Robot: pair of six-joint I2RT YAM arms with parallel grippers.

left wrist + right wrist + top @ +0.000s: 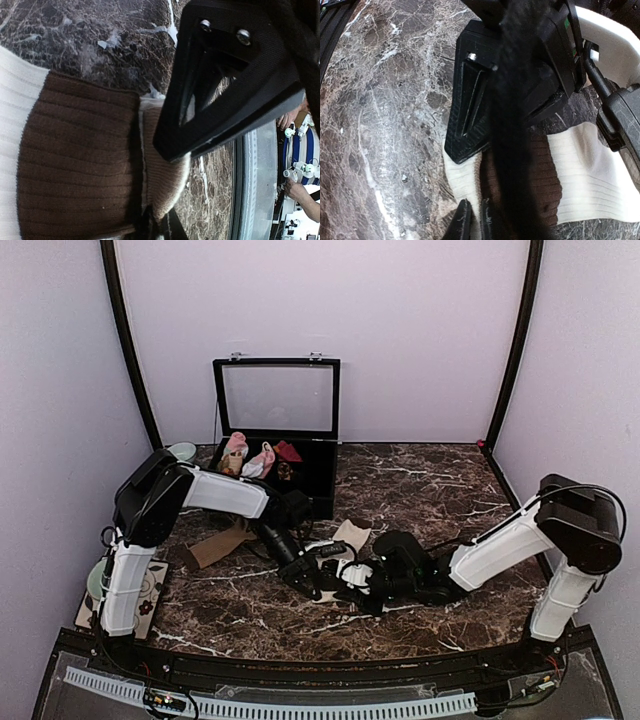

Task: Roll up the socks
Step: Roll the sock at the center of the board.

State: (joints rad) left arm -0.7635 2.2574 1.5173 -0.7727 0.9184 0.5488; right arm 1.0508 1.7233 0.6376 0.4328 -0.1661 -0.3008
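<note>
"Seen from overhead, where's the sock they're working on?"

"The cream sock (352, 533) lies on the marble table (440, 490), in front of the open box (322, 485). The left gripper (308, 580) and right gripper (365, 585) meet nose to nose over its near end. The tan sock (215, 545) lies apart, off to the left."

"And the left arm's own camera?"

"Its black finger (235, 100) sits over the sock's brown patch (75, 165), where the cloth looks doubled. The jaws are together, and I'd say they have that brown end nipped."

"The right's?"

"One finger (470, 110) bears on the cream edge beside the brown. A dark blur hides the rest, so I can't tell whether that hand is closed on cloth or not."

"So how should the roll go?"

"I reckon the pinch wants to be firm on both layers. Turn the end over tight and square to the ribs. The other arm should press the leg flat, so the sock neither skews nor drags across the marble."
</note>
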